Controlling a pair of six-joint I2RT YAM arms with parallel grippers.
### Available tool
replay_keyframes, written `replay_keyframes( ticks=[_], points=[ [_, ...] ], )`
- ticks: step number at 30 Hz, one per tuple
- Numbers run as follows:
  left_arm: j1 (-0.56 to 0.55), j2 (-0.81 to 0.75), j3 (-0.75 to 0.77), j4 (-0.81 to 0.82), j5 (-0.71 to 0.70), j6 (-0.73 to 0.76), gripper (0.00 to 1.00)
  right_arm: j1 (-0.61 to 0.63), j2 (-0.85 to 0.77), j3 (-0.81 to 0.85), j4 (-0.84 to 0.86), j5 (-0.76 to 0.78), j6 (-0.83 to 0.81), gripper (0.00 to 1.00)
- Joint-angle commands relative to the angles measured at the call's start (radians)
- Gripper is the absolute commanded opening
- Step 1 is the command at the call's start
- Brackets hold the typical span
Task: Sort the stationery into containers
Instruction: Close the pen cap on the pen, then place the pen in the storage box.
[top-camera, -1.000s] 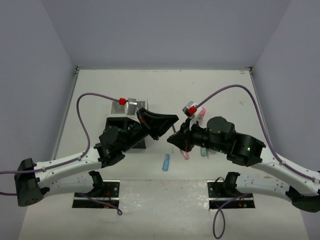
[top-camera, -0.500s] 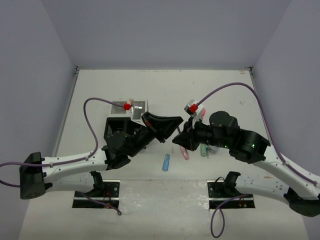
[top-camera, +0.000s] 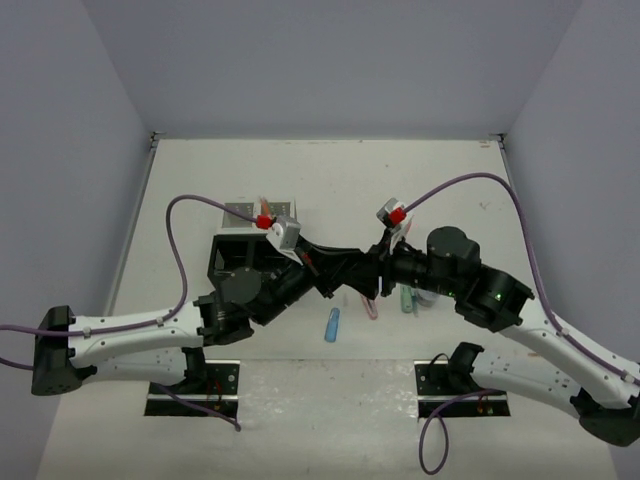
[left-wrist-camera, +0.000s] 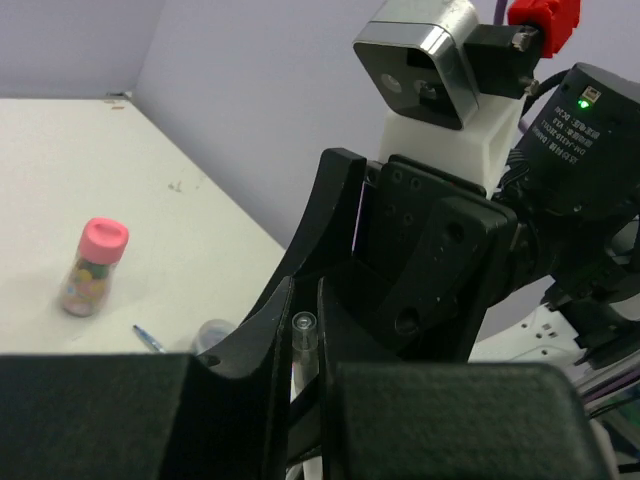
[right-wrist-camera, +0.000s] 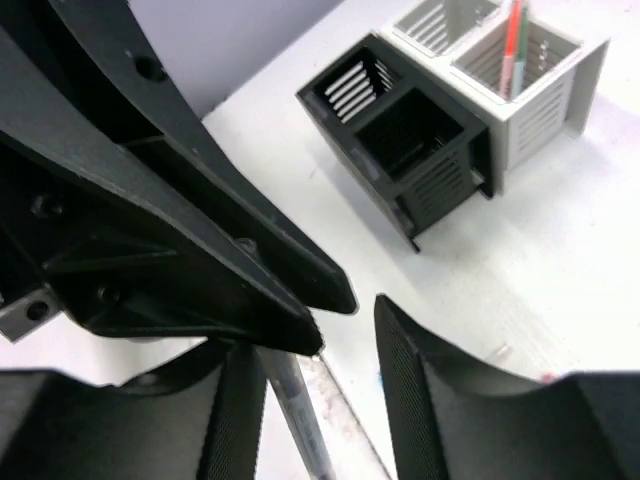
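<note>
Now, pen: thin clear-grey plastic pen (left-wrist-camera: 303, 338) held in the air, just right of the black-and-white slatted desk organiser (right-wrist-camera: 420, 130).
Left gripper (left-wrist-camera: 305, 300): black fingers clamped tight on the pen.
Right gripper (right-wrist-camera: 320, 345): jaws parted, the pen between them.
Organiser's white compartment: orange and green pens (right-wrist-camera: 511, 50) standing inside.
Blue capsule-shaped piece (top-camera: 332, 325): lying on the white table (top-camera: 300, 170), right of the organiser and nearer the arm bases.
</note>
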Motion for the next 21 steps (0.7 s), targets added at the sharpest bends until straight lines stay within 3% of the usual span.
replay_keyframes(
  ticks=[1,2,9,14,17,21],
  points=[
    [-0.029,-0.017,0.114,-0.262,-0.039,0.122,0.0,-0.037,-0.065,-0.053,0.265,0.082,0.036,0.59],
    [-0.023,-0.012,0.145,-0.284,-0.048,0.134,0.0,-0.038,-0.078,-0.069,0.27,0.086,0.042,0.66],
    [0.006,0.016,0.232,-0.307,-0.147,0.172,0.0,-0.038,-0.117,-0.114,0.244,0.093,0.047,0.84],
    [0.074,0.062,0.304,-0.367,-0.329,0.269,0.0,-0.038,-0.191,-0.16,0.196,0.082,0.053,0.9],
    [0.202,0.09,0.326,-0.382,-0.373,0.293,0.0,-0.039,-0.286,-0.197,0.169,0.108,0.074,0.93],
    [0.284,0.131,0.326,-0.33,-0.487,0.381,0.0,-0.039,-0.377,-0.232,0.142,0.133,0.101,0.96]
  ],
)
